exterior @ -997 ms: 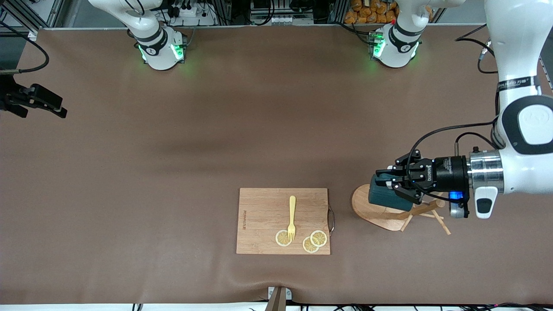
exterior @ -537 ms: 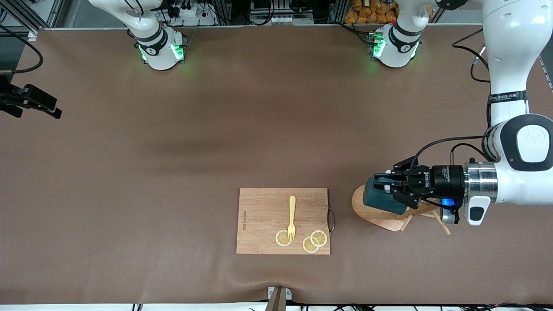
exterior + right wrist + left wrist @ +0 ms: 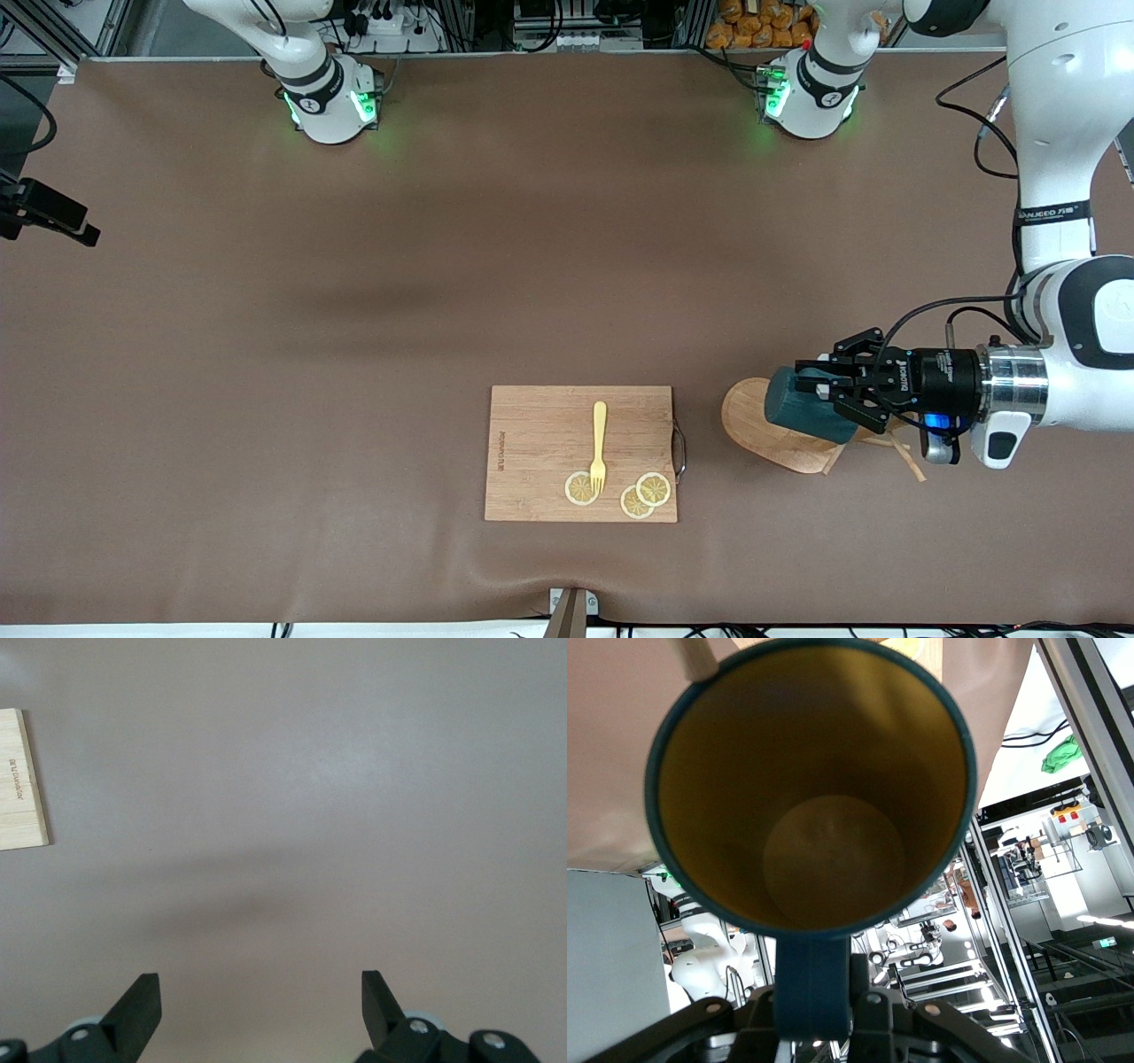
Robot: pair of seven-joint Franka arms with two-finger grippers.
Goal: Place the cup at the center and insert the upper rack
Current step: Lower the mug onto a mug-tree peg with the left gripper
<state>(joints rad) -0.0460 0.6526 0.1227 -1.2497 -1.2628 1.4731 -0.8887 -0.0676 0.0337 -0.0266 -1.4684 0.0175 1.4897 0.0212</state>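
The dark teal cup (image 3: 802, 413) hangs tipped on its side over the oval base of the upper rack (image 3: 753, 432), a light wooden mug tree that stands upright, toward the left arm's end of the table. My left gripper (image 3: 820, 391) is shut on the cup's handle (image 3: 812, 983). In the left wrist view the cup's yellowish inside (image 3: 811, 788) fills the picture, with a wooden peg (image 3: 700, 656) at its rim. The rack's post and pegs (image 3: 902, 454) are partly hidden under the gripper. My right gripper (image 3: 260, 1001) is open with nothing in it, over bare table at the right arm's end (image 3: 58, 220).
A rectangular wooden cutting board (image 3: 540, 443) lies near the table's front edge at mid-table, with a yellow fork (image 3: 599, 447) and lemon slices (image 3: 645, 494) on it. Its corner shows in the right wrist view (image 3: 22, 780). Brown table surface (image 3: 443, 266) spreads around.
The left gripper has shifted with the cup toward the left arm's end, staying over the rack's base. The right gripper has drawn back toward the table's edge.
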